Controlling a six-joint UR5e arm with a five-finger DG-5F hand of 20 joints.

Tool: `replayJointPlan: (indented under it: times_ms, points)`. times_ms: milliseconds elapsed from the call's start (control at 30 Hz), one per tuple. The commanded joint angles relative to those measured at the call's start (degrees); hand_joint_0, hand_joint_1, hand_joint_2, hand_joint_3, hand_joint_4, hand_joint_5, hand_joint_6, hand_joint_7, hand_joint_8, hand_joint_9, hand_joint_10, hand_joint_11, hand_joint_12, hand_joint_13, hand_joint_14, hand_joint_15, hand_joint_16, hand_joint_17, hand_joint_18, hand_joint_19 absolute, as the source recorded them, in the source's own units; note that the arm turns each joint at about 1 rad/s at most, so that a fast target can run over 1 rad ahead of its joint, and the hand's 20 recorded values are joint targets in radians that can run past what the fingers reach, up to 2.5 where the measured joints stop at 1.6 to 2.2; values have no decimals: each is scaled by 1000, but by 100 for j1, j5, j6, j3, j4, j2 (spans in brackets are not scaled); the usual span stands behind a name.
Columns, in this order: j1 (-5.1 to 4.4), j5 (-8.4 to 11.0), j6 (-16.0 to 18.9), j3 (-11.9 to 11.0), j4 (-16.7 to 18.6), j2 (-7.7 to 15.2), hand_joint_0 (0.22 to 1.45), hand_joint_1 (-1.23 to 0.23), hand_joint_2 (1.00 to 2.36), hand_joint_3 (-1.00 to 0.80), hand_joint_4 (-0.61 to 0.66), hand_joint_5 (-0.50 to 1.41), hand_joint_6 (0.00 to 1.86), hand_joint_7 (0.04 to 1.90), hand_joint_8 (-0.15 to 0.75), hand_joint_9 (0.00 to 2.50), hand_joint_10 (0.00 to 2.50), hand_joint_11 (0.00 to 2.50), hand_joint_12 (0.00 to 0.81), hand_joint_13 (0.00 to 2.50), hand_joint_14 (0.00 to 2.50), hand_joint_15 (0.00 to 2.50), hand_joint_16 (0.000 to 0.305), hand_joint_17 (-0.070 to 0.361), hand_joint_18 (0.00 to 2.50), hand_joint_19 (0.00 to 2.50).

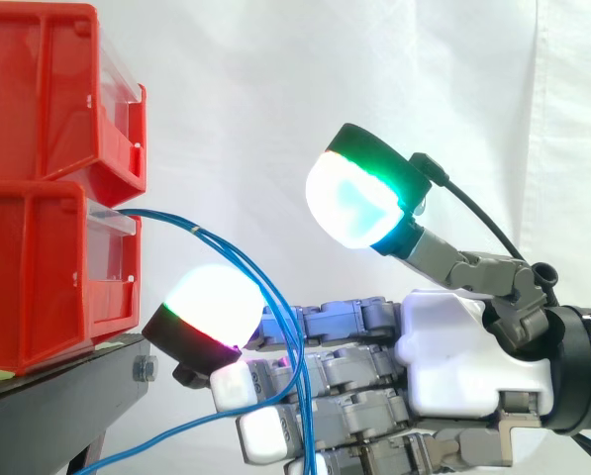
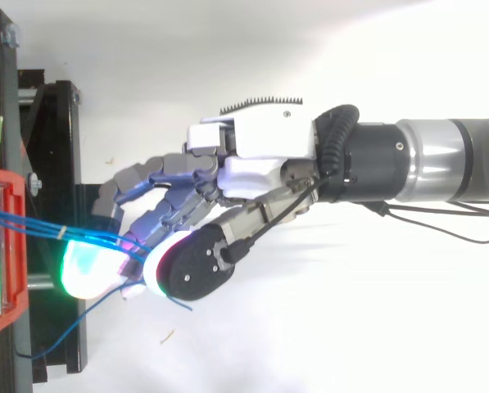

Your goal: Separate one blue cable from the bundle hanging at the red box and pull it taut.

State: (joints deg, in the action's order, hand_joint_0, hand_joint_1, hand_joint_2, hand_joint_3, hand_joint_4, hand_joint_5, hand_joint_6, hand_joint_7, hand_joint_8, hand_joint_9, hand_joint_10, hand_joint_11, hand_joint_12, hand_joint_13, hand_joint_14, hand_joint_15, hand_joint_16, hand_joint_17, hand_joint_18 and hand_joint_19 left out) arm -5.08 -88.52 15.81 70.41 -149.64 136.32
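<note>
The blue cables (image 1: 186, 228) are running off the bottom edge of the side view, their lower ends going unseen. The lower part of the hand (image 1: 468, 351) is being cut off there too. The red bins (image 1: 38, 237) are being cropped at the left and top. From above, glow is washing out where cables and hand are meeting, leaving any grip impossible to tell.
</note>
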Motion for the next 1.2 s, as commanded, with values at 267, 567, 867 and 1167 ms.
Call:
replayJointPlan:
  times_ms: [267, 567, 867, 1167]
  points:
    - [236, -262, -25, -10, 57, 0, 565, -650, 1000, -500, 166, -193, 503, 865, 253, 728, 14, 386, 316, 780, 14, 357, 41, 93, 735, 400]
    - [280, -253, -517, -195, 13, 0, 602, -689, 1001, -480, 172, -186, 503, 909, 249, 735, 13, 405, 309, 787, 14, 369, 40, 91, 738, 404]
    - [315, -174, -1273, -195, 75, 9, 657, -668, 1010, -346, 180, -176, 503, 967, 251, 759, 16, 430, 308, 805, 15, 378, 40, 90, 747, 414]
    - [315, 19, -1844, -195, 180, 9, 571, -565, 1000, -500, 188, -174, 503, 972, 256, 772, 14, 443, 313, 813, 15, 393, 41, 91, 749, 424]
